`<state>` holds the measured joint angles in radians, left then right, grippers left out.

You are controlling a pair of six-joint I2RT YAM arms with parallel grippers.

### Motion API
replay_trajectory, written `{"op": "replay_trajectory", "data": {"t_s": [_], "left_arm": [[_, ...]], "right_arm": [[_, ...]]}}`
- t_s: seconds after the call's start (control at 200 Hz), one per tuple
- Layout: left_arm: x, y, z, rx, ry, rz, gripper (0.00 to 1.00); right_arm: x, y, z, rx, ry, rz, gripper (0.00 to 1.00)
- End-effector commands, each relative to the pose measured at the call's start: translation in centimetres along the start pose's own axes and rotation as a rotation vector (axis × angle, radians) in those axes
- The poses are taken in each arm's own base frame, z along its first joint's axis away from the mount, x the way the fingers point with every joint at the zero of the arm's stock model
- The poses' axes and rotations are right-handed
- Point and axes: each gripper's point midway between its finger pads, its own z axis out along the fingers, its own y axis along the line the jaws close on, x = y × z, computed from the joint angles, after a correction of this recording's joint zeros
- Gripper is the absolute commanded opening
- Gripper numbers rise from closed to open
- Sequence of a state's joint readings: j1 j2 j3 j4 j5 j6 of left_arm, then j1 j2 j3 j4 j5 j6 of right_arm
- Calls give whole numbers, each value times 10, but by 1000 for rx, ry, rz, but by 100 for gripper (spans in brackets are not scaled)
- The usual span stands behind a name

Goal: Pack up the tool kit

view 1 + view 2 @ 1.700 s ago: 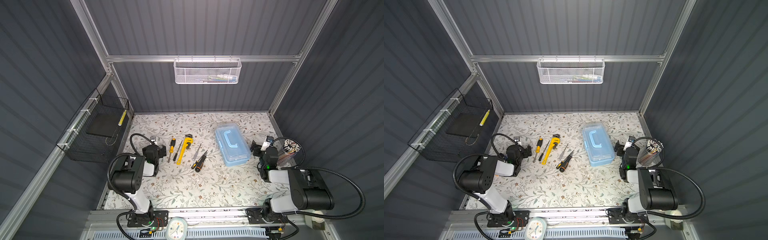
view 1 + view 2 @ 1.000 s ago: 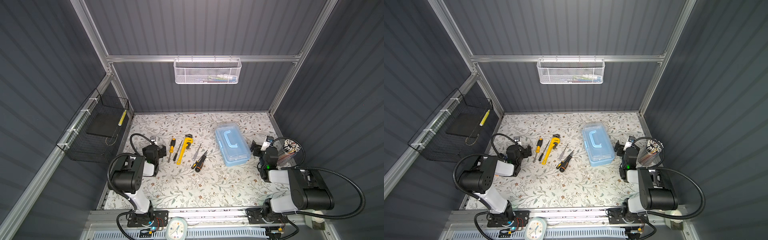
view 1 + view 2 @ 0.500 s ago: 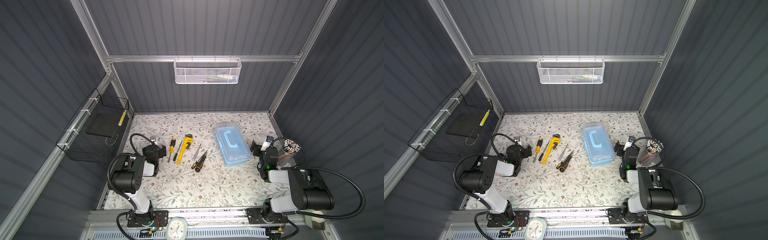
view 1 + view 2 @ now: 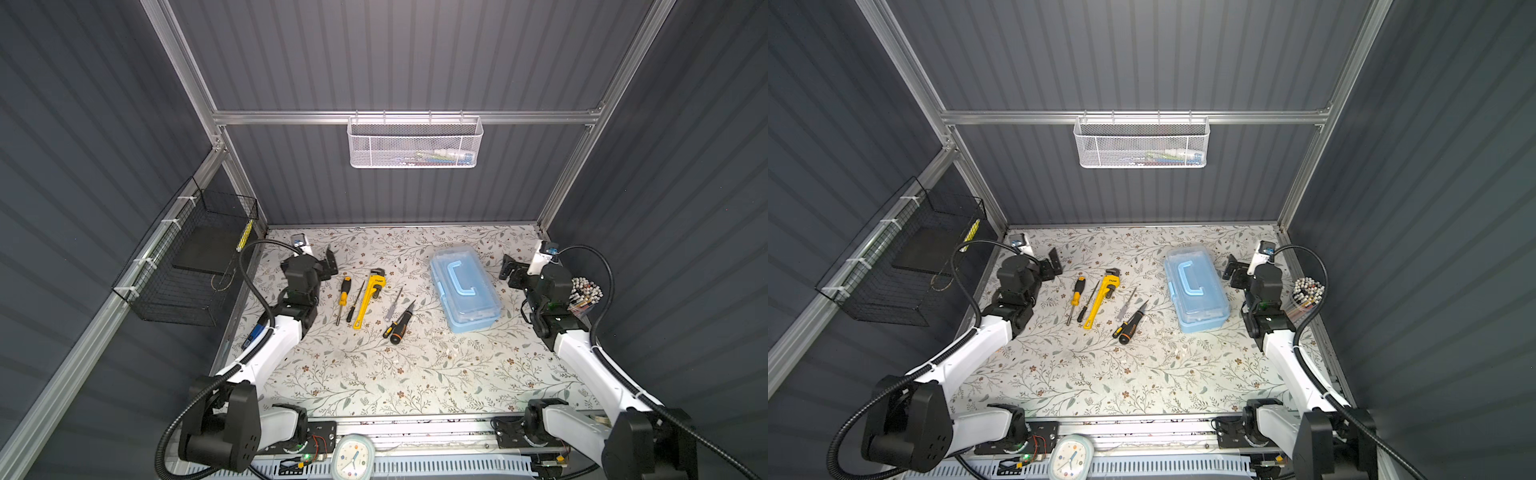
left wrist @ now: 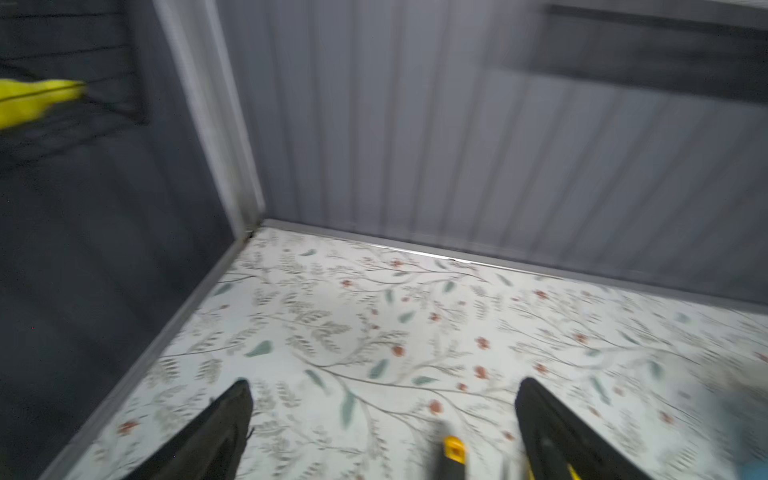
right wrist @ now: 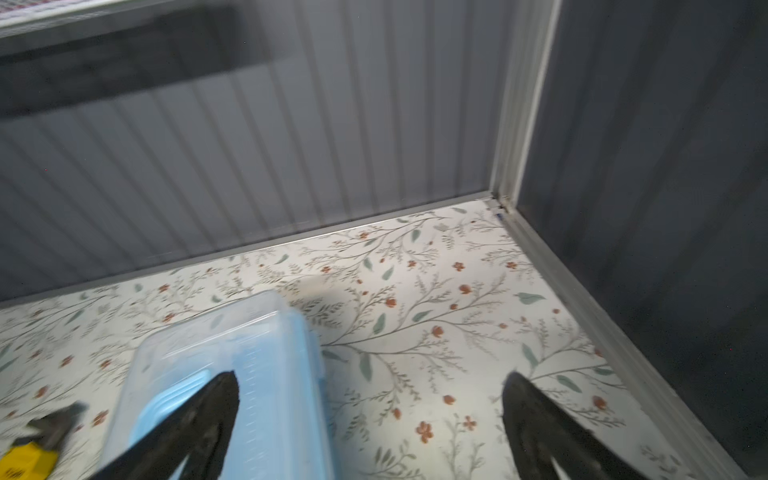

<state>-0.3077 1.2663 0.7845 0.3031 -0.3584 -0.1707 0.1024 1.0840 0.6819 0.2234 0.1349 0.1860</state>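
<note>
The tool kit is a light-blue case with a clear lid and a blue handle; it lies shut on the floral table, right of centre. Left of it lie a yellow pipe wrench, a yellow-black screwdriver, an orange-black screwdriver and two thin metal tools. My left gripper is open and empty, just left of the tools. My right gripper is open and empty beside the case's right side.
A white mesh basket hangs on the back rail. On the left wall hangs a black wire basket. A cup of pens stands at the right edge behind my right wrist. A small clock sits at the front.
Both arms have unfolded from their tucked pose and both grippers have risen. The case and the tools have not moved.
</note>
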Motion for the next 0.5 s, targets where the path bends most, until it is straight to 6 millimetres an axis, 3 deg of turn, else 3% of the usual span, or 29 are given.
{"op": "replay_trajectory", "data": {"t_s": [0.0, 0.095, 0.205, 0.495], "left_arm": [[56, -43, -9, 108, 196, 14, 100], [75, -95, -23, 215, 241, 66, 100], [95, -152, -41, 359, 282, 91, 100], [135, -250, -67, 672, 427, 33, 100]], "right_arm": [[52, 25, -9, -17, 256, -50, 99], [72, 41, -4, -25, 353, -83, 99], [79, 46, 2, 25, 395, -146, 99], [88, 52, 16, 30, 443, -193, 99]]}}
